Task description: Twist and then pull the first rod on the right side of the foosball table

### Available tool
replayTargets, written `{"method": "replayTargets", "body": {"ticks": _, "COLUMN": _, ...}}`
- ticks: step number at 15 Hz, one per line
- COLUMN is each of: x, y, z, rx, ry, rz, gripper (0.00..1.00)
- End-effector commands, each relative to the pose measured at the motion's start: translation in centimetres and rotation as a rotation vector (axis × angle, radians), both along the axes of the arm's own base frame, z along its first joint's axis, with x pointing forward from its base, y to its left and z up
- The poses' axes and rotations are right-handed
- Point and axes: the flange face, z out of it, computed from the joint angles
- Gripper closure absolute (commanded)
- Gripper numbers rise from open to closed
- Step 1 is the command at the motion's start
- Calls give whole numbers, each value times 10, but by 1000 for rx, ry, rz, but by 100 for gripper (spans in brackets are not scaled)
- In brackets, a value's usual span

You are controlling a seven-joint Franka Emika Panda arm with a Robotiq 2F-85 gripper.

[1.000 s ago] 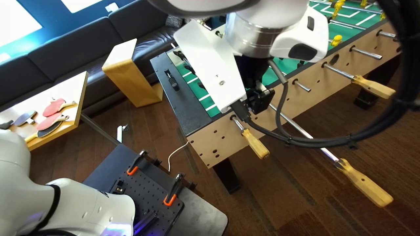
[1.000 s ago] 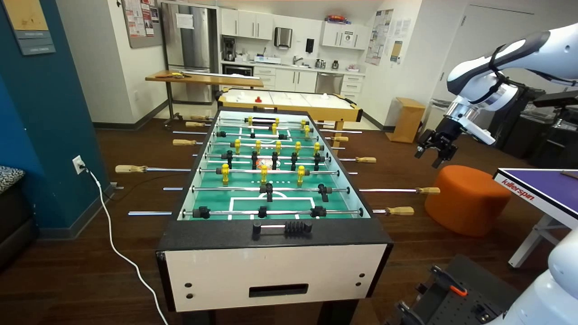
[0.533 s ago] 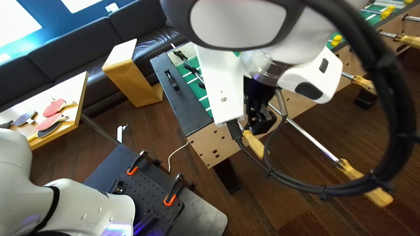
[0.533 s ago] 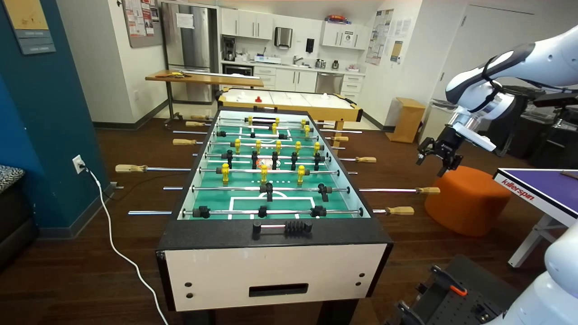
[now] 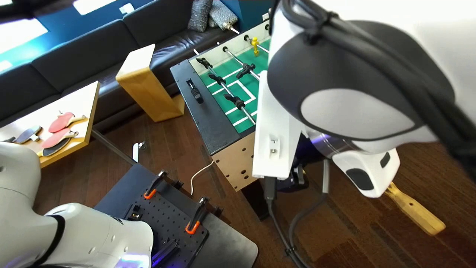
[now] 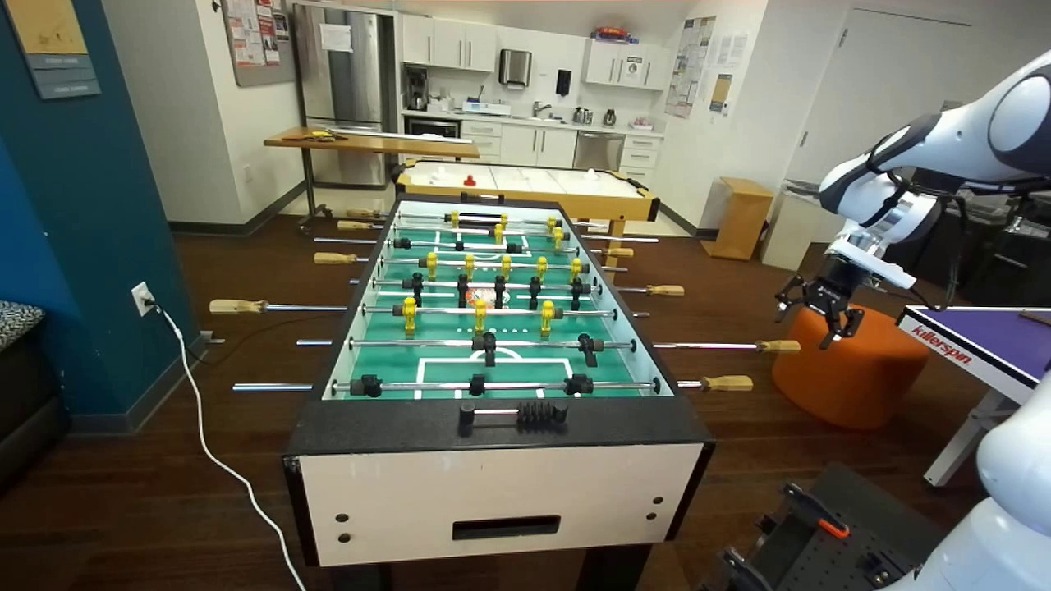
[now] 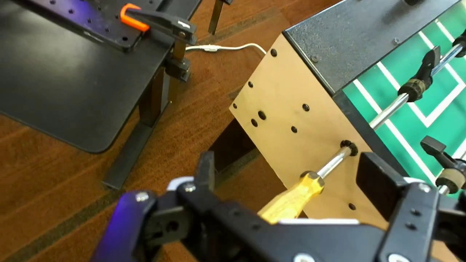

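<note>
The foosball table (image 6: 501,427) has a green pitch, black and yellow figures and steel rods; its near corner also shows in the wrist view (image 7: 276,94). The nearest right-side rod (image 7: 334,162) sticks out a short way and ends in a tan wooden handle (image 7: 291,200). In an exterior view this handle (image 6: 727,383) points right. My gripper (image 7: 291,174) is open and empty, its fingers wide apart on either side of the handle's line of sight. In an exterior view the gripper (image 6: 806,325) hangs above and beyond the handle, apart from it. Elsewhere the arm hides most of the handle.
The second rod's handle (image 6: 778,346) sticks out farther, also seen low in an exterior view (image 5: 414,208). An orange stool (image 6: 854,369) stands behind the gripper. A purple table (image 6: 993,345) is to the right. The robot's dark base table (image 7: 83,80) stands near the table corner.
The arm has swung my gripper downward, and it now stands lower and slightly to the right beyond the handles. The jaws stay open. The rods and figures have not visibly moved.
</note>
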Motion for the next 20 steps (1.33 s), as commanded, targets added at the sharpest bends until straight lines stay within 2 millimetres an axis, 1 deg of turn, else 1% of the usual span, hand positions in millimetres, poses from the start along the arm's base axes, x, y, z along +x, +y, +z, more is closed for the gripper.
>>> {"method": "replayTargets", "body": {"ticks": 1, "x": -2, "y": -3, "z": -4, "rx": 20, "ry": 21, "rz": -18, "gripper": 0}}
{"method": "replayTargets", "body": {"ticks": 3, "x": -3, "y": -5, "z": -8, "rx": 31, "ry": 36, "rz": -30, "gripper": 0}}
{"method": "replayTargets", "body": {"ticks": 5, "x": -2, "y": -5, "z": -7, "rx": 32, "ry": 40, "rz": -33, "gripper": 0}}
{"method": "replayTargets", "body": {"ticks": 7, "x": 1, "y": -14, "z": -14, "rx": 110, "ry": 50, "rz": -97, "gripper": 0}}
{"method": "replayTargets", "body": {"ticks": 9, "x": -4, "y": -24, "z": -25, "rx": 195, "ry": 53, "rz": -176, "gripper": 0}}
{"method": "replayTargets", "body": {"ticks": 15, "x": -28, "y": -59, "z": -72, "rx": 424, "ry": 100, "rz": -385, "gripper": 0}}
{"method": "replayTargets", "body": {"ticks": 16, "x": -31, "y": -61, "z": -79, "rx": 466, "ry": 116, "rz": -412, "gripper": 0}}
{"method": "replayTargets", "body": {"ticks": 17, "x": -34, "y": -59, "z": -82, "rx": 516, "ry": 135, "rz": -429, "gripper": 0}}
{"method": "replayTargets", "body": {"ticks": 18, "x": -38, "y": -54, "z": -80, "rx": 438, "ry": 100, "rz": -396, "gripper": 0}}
{"method": "replayTargets", "body": {"ticks": 20, "x": -43, "y": -57, "z": -91, "rx": 488, "ry": 114, "rz": -417, "gripper": 0}}
